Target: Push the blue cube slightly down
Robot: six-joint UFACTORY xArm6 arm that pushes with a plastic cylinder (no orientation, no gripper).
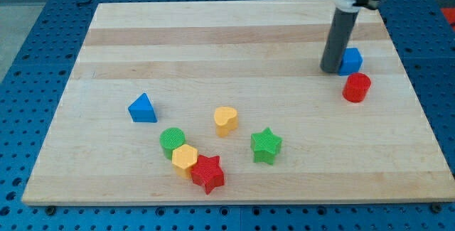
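The blue cube [351,60] sits at the view's upper right on the wooden board [234,39]. My tip [331,70] is at the end of the dark rod, right against the cube's left side; the rod hides part of the cube. A red cylinder [356,87] stands just below the blue cube, nearly touching it.
A blue triangular block [143,109] lies at the view's left. A yellow heart [225,120], a green star [266,145], a green cylinder [172,142], a yellow hexagon [185,158] and a red star [207,173] cluster at the lower middle.
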